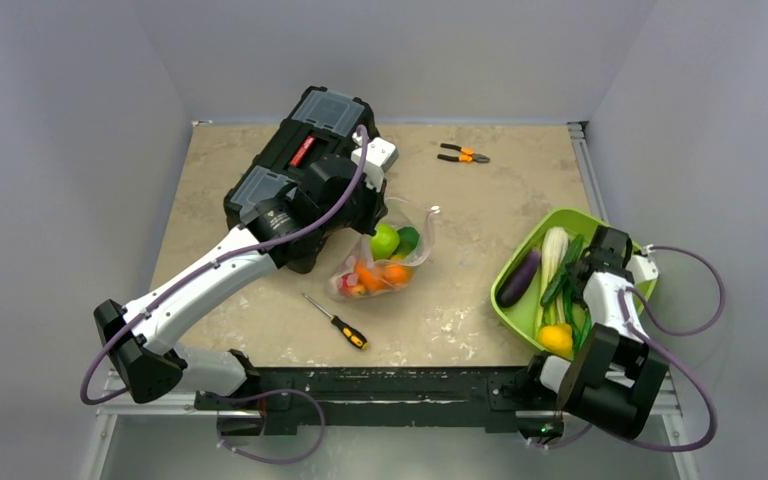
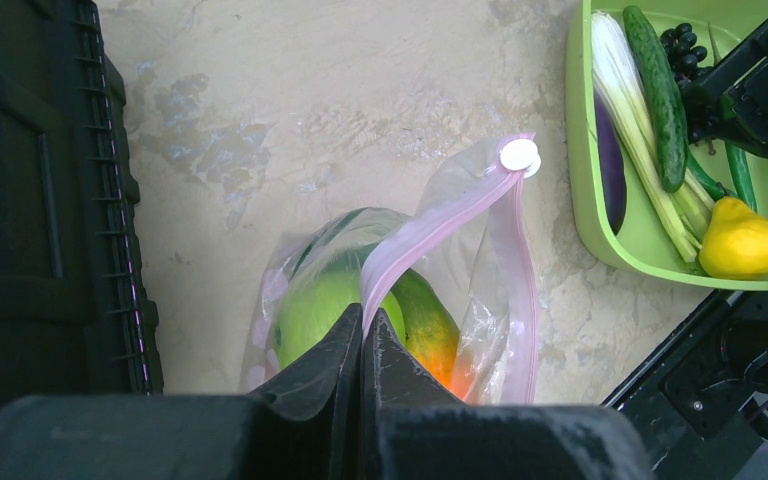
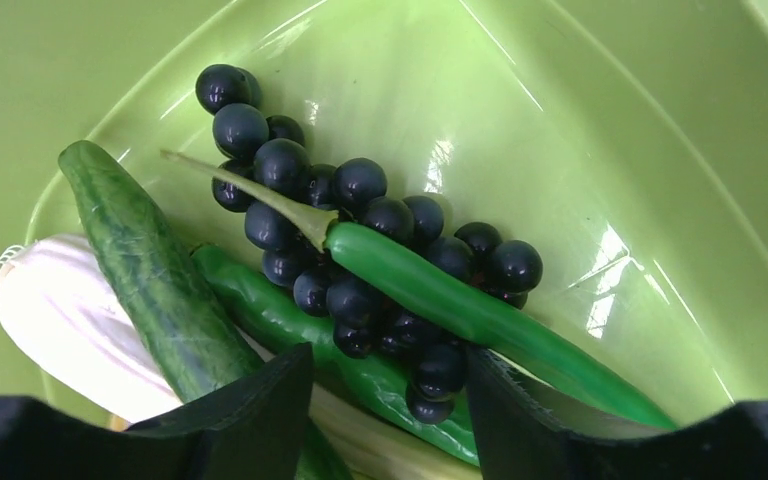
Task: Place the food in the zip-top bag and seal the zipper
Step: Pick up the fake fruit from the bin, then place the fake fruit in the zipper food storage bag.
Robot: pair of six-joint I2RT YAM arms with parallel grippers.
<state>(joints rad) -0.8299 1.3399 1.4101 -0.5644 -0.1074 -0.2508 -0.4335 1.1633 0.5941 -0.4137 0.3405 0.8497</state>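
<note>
The clear zip-top bag (image 1: 385, 262) lies mid-table with green and orange food inside; in the left wrist view it (image 2: 490, 300) shows a green fruit (image 2: 315, 305) and an orange-green one (image 2: 430, 330). My left gripper (image 2: 368, 318) is shut on the pink zipper (image 2: 440, 225) strip, whose white slider (image 2: 519, 155) sits at the far end. My right gripper (image 3: 390, 385) is open, down in the lime-green bowl (image 1: 535, 300), its jaws either side of dark grapes (image 3: 360, 260) and green chillies (image 3: 460, 300). A cucumber (image 3: 150, 280), purple eggplant (image 1: 519, 277) and yellow fruit (image 1: 556, 339) also lie there.
A black toolbox (image 1: 295, 165) stands at the back left, just behind my left arm. A screwdriver (image 1: 335, 321) lies near the front of the bag. Pliers (image 1: 463, 153) lie at the back. Grey walls enclose the table.
</note>
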